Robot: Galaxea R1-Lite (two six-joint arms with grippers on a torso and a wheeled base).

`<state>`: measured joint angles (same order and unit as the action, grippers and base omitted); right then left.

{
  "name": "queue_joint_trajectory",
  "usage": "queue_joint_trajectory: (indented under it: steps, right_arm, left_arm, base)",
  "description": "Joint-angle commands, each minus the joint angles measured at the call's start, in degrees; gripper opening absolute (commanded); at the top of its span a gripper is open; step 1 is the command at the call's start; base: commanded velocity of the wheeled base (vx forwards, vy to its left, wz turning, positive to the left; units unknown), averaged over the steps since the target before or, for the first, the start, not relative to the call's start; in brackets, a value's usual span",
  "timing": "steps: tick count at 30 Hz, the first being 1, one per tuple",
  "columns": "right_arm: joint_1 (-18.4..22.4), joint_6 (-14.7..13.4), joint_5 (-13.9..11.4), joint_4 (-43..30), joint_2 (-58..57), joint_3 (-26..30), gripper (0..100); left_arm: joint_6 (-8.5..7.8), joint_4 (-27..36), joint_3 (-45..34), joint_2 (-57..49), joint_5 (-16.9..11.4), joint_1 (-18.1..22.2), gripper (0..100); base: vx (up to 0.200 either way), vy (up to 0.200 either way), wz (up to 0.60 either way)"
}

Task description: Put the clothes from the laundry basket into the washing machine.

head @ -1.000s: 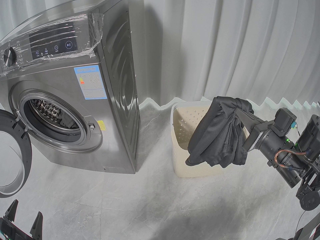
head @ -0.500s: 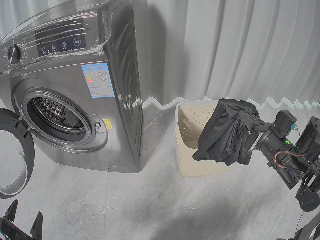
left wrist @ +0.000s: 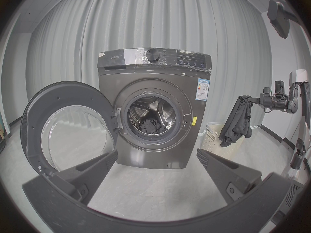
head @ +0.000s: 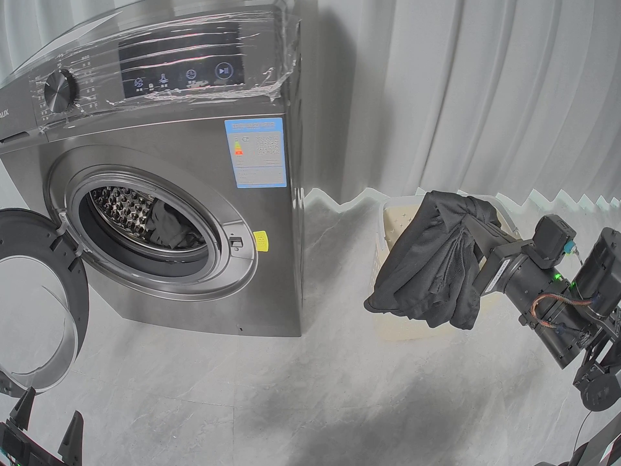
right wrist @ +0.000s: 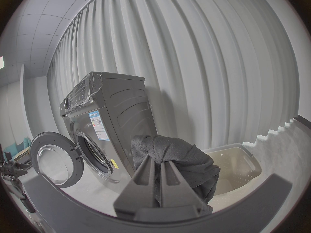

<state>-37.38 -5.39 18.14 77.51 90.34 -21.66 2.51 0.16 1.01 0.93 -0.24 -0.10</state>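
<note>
A pleated white curtain (head: pixel 453 79) is hanging in deep vertical folds across the whole back of the room. A floor (head: pixel 291 389) of pale grey, marble-veined tiles is lying below it. The washing machine (head: pixel 272 279), a boxy front-loader in brushed grey metal, is standing on this floor with clear plastic film (head: pixel 194 72) wrinkling over its control panel. Its round door (head: pixel 39 305), a dark ring around a glass bowl, is swinging fully open on the robot's left and is being cut off by the edge of the head view.

The laundry basket (head: pixel 396 222), cream plastic with small perforations, is sitting on the floor to the right of the machine. A dark, finely meshed garment (head: pixel 430 260) is hanging in limp folds in front of it and hiding most of its near wall. The right pincer (right wrist: pixel 157 161) is clenching the bunched top of this garment, holding it in the air above the basket and well apart from the drum opening; in the head view its fingertips are lying buried in the cloth.

The left pincer (left wrist: pixel 155 152) is resting low before the open door, released, its two wedge-shaped fingers spread wide.

Inside the perforated steel drum (head: pixel 119 205), a second dark garment (head: pixel 169 224) is lying crumpled. A blue-bordered label (head: pixel 255 152), a round dial (head: pixel 59 90) and a yellow sticker (head: pixel 261 241) are showing on the machine's front.
</note>
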Motion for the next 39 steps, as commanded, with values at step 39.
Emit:
queue_joint_trajectory:
  steps: [39]
  right_arm:
    - [-0.77, -0.24, -0.03, 0.10, 1.41, 1.36, 0]
  left_arm:
    - [0.13, 0.02, -0.84, -0.93, 0.16, 0.01, 100]
  base:
    - [-0.077, 0.056, 0.00]
